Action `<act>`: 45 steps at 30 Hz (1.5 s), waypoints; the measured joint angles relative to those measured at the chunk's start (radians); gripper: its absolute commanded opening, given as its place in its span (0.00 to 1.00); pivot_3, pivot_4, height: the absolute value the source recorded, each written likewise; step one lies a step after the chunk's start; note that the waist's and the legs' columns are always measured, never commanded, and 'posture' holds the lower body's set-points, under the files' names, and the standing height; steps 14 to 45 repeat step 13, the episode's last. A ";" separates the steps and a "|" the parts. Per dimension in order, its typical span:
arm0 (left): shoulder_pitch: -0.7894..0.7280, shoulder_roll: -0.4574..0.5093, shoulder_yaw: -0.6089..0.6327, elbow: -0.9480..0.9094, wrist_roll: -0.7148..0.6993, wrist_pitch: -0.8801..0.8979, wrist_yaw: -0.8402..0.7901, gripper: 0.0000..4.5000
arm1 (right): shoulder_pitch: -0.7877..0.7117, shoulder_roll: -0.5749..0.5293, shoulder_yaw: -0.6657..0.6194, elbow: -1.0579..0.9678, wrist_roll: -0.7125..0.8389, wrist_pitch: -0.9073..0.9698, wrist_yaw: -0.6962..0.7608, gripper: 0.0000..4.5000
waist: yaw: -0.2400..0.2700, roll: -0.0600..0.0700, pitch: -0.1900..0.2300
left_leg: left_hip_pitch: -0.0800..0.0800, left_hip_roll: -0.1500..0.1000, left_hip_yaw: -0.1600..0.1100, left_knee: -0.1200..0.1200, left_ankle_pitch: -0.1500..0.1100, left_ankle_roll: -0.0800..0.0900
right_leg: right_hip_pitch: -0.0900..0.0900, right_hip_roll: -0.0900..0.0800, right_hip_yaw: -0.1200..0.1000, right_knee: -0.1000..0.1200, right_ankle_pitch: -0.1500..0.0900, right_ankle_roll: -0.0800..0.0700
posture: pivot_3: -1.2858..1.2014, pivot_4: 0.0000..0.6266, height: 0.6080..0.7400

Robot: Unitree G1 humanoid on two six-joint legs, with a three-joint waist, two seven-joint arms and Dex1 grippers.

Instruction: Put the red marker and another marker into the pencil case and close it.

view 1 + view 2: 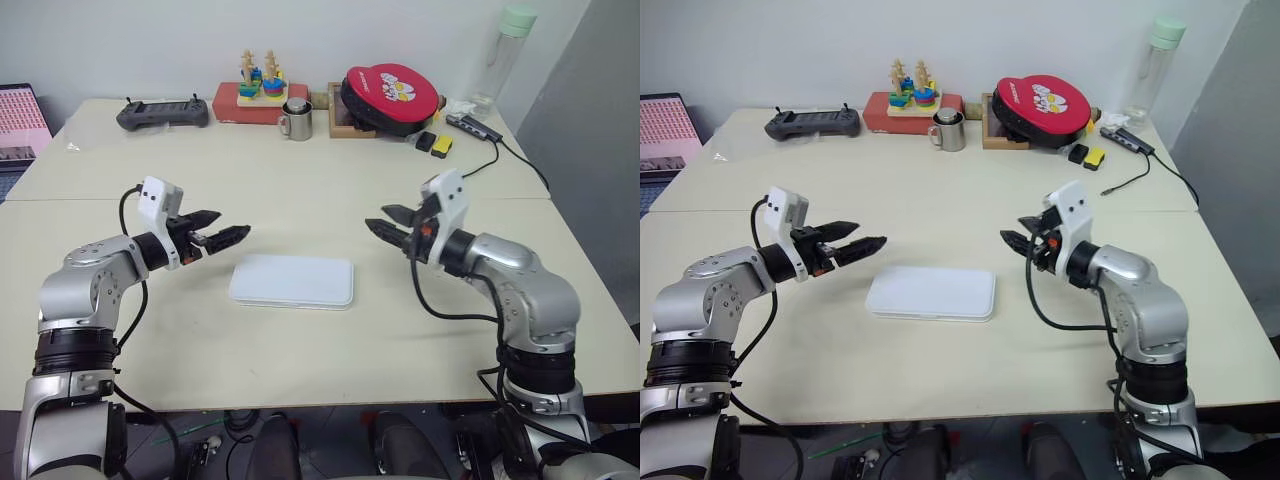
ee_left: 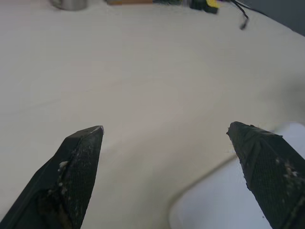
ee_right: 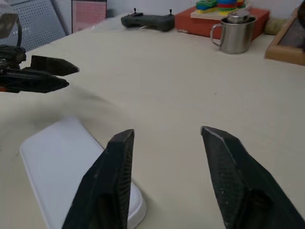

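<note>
The left gripper [image 1: 228, 237] hovers above the table [image 1: 300, 190] just off the left end of the case [image 1: 291, 281], its fingers spread wide with nothing between them; in its wrist view one corner of the case sits just under one fingertip.

The case lies flat in the middle of the near table, between the two grippers, lid down and flush all round (it looks fully shut, no gap showing along the edge). No red marker or purple marker can be seen on the table, so they are probably inside already, though the closed lid hides the contents and I cannot confirm that.

The right gripper [image 1: 388, 227] hangs off the right end of the case, apart from it, pointing toward the left. Its fingers stand partly apart and empty, as the right wrist view shows plainly, with the case below and to one side.

Along the far edge, left to right, sit a controller [image 1: 162, 113], a toy block set [image 1: 258, 88], a steel mug [image 1: 296, 119] and a red pouch [image 1: 392, 97], none of them part of the job.

My reading: packing and closing look done. What is left, at most, is a check that the lid has latched and drawing the arms clear.
</note>
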 measured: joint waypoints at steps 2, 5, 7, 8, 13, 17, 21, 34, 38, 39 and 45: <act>0.025 0.006 0.034 0.019 0.025 -0.046 0.037 1.00 | 0.060 -0.047 -0.040 0.012 0.008 -0.009 -0.019 0.75 | 0.002 0.000 0.000 | 0.000 0.000 0.001 0.000 0.000 0.000 | 0.001 -0.001 0.000 -0.003 0.000 0.000 | 0.52 0.24 1.00; 0.057 0.011 0.068 0.051 0.035 -0.072 0.054 1.00 | 0.123 -0.087 -0.069 0.066 0.006 -0.048 -0.037 0.95 | 0.001 0.000 0.000 | 0.000 0.000 0.001 0.000 0.000 0.000 | 0.001 -0.001 0.000 -0.003 0.000 0.000 | 0.52 0.24 1.00; 0.069 0.011 0.081 0.051 0.034 -0.078 0.066 1.00 | 0.138 -0.095 -0.066 0.082 0.009 -0.080 -0.040 0.99 | 0.000 0.000 0.000 | 0.000 0.000 0.001 0.000 0.000 0.000 | 0.001 -0.001 0.001 -0.003 0.000 0.000 | 0.52 0.24 1.00; 0.077 0.011 0.091 0.049 0.033 -0.084 0.067 1.00 | 0.140 -0.099 -0.066 0.083 0.010 -0.088 -0.041 0.99 | -0.001 0.000 0.000 | 0.000 0.000 0.001 0.000 0.000 0.000 | 0.001 -0.001 0.001 -0.003 0.000 0.000 | 0.52 0.24 1.00; 0.129 0.010 0.128 0.027 0.027 -0.088 0.073 1.00 | 0.139 -0.118 -0.070 0.085 0.035 -0.116 -0.042 0.99 | -0.001 0.000 0.000 | 0.000 0.000 0.001 0.000 0.000 0.000 | 0.001 -0.001 0.001 -0.003 0.000 0.001 | 0.52 0.24 1.00; 0.129 0.010 0.128 0.027 0.027 -0.088 0.073 1.00 | 0.139 -0.118 -0.070 0.085 0.035 -0.116 -0.042 0.99 | -0.001 0.000 0.000 | 0.000 0.000 0.001 0.000 0.000 0.000 | 0.001 -0.001 0.001 -0.003 0.000 0.001 | 0.52 0.24 1.00; 0.129 0.010 0.128 0.027 0.027 -0.088 0.073 1.00 | 0.139 -0.118 -0.070 0.085 0.035 -0.116 -0.042 0.99 | -0.001 0.000 0.000 | 0.000 0.000 0.001 0.000 0.000 0.000 | 0.001 -0.001 0.001 -0.003 0.000 0.001 | 0.52 0.24 1.00; 0.129 0.010 0.128 0.027 0.027 -0.088 0.073 1.00 | 0.139 -0.118 -0.070 0.085 0.035 -0.116 -0.042 0.99 | -0.001 0.000 0.000 | 0.000 0.000 0.001 0.000 0.000 0.000 | 0.001 -0.001 0.001 -0.003 0.000 0.001 | 0.52 0.24 1.00; 0.129 0.010 0.128 0.027 0.027 -0.088 0.073 1.00 | 0.139 -0.118 -0.070 0.085 0.035 -0.116 -0.042 0.99 | -0.001 0.000 0.000 | 0.000 0.000 0.001 0.000 0.000 0.000 | 0.001 -0.001 0.001 -0.003 0.000 0.001 | 0.52 0.24 1.00; 0.129 0.010 0.128 0.027 0.027 -0.088 0.073 1.00 | 0.139 -0.118 -0.070 0.085 0.035 -0.116 -0.042 0.99 | -0.001 0.000 0.000 | 0.000 0.000 0.001 0.000 0.000 0.000 | 0.001 -0.001 0.001 -0.003 0.000 0.001 | 0.52 0.24 1.00; 0.129 0.010 0.128 0.027 0.027 -0.088 0.073 1.00 | 0.139 -0.118 -0.070 0.085 0.035 -0.116 -0.042 0.99 | -0.001 0.000 0.000 | 0.000 0.000 0.001 0.000 0.000 0.000 | 0.001 -0.001 0.001 -0.003 0.000 0.001 | 0.52 0.24 1.00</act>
